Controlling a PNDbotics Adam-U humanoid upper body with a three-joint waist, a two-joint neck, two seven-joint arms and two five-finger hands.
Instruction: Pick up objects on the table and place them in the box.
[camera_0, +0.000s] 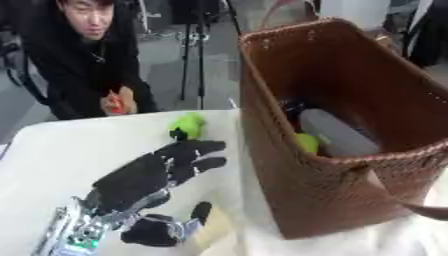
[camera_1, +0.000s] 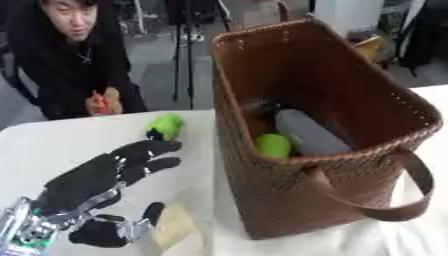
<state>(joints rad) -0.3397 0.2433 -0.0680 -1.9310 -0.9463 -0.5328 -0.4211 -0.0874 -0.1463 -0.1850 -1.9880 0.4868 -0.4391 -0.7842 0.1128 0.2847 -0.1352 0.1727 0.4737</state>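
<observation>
My left hand (camera_0: 153, 172) lies over the white table (camera_0: 61, 150), open, fingers straight and pointing right, in front of a small green object (camera_0: 186, 124) with a dark end. The fingertips reach just past it. A pale tan block lies by my thumb near the front edge. To the right stands the brown woven basket (camera_1: 350, 165) with a strap handle. Inside it I see a green round object (camera_1: 273, 145) and a grey oblong object (camera_1: 306, 132). My right hand shows in neither view.
A person in black sits at the far left edge of the table, holding something orange; they touch none of the objects. Tripod legs stand behind the table. Bare white table stretches left of my left hand.
</observation>
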